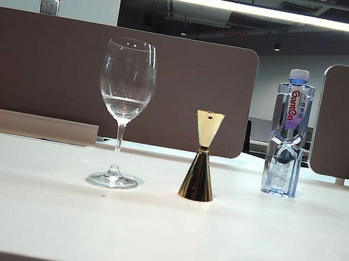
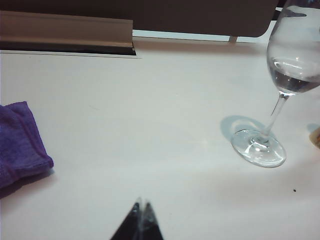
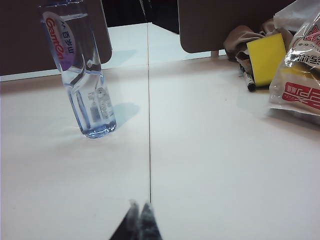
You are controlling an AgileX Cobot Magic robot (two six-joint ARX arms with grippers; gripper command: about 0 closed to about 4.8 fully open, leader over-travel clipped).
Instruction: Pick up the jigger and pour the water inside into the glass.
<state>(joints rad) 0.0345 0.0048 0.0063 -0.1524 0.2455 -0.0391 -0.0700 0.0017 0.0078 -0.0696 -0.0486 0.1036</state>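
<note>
jigger point(image 1: 202, 157): upright, long axis vertical, right of wine glass point(image 1: 122, 111) | left pincer point(image 2: 140, 220): pressed together, near desk point(image 1: 156, 235) edge | right pincer point(image 3: 139, 220): pressed together, nearer than bottle point(image 3: 82, 70)

Lighting's pretty even here. A long ceiling strip light point(image 1: 263, 11) runs across the top of the exterior view and it's blown out to pure white. The white tabletop point(image 1: 156, 235) is bright but not clipped, while the office behind is dim. Shadows are soft: a faint bluish one by the glass point(image 1: 122, 111) foot, a small one under the jigger point(image 1: 202, 157), and a pale blue cast beside the bottle point(image 3: 82, 70) in the right wrist view. The jigger has strong mirror glare on its gold. Both wrist views are softer and a bit washed out, and the left fingers point(image 2: 134, 225) and right fingers point(image 3: 131, 222), pressed together, are blurry dark wedges, too close to focus.
</note>
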